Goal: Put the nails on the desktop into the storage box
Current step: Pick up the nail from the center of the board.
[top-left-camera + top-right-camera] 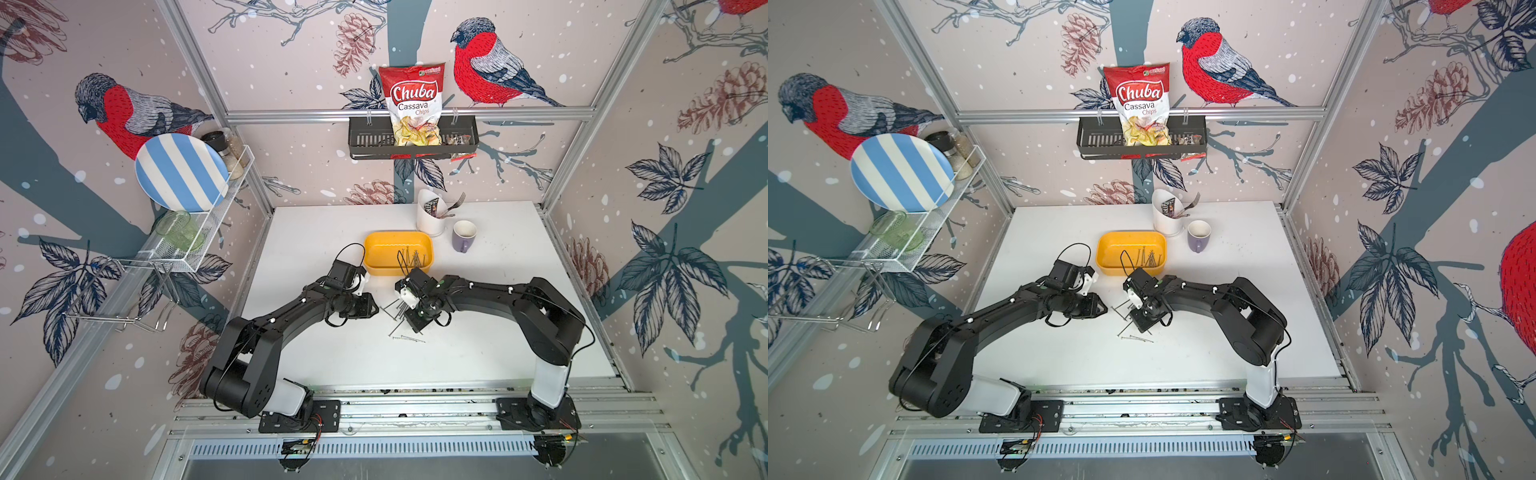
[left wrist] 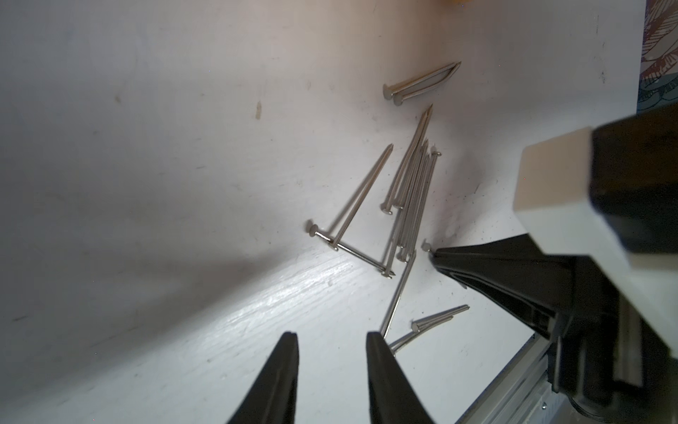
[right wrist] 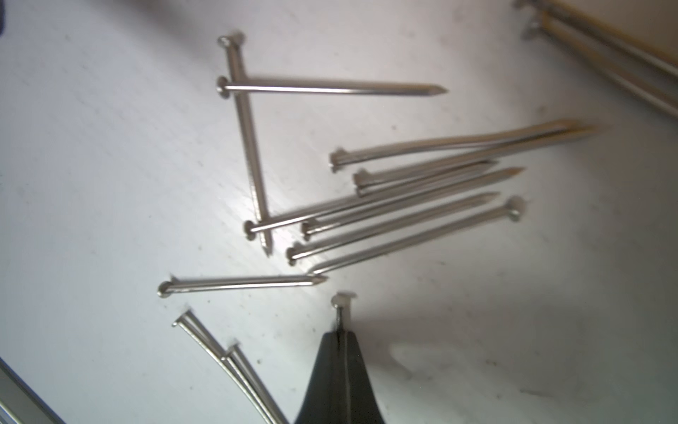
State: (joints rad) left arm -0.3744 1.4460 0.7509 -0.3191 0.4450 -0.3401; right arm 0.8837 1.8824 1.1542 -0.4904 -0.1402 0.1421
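right hand (image 3: pixel 343 332): pinched shut on a single nail (image 3: pixel 343 299), gripped close under the head, low over the surface (image 1: pixel 498 332).
left hand (image 2: pixel 330 336): jaws part open, nothing in them, parked just beside the pile.
nails (image 3: pixel 403 205): loose pile on the surface near my right hand, a couple crossed. A few are already in the storage box (image 1: pixel 380 249).
how I'd do it: lift slow and straight so the thin shank doesn't swivel in the pinch. Then go over the box's near wall and let go low.
around: mug (image 1: pixel 464 235) and white cutlery holder (image 1: pixel 430 218) sit beyond the box, out of my way.
in the way: mostly the box wall, plus the left hand sitting close to the pile.
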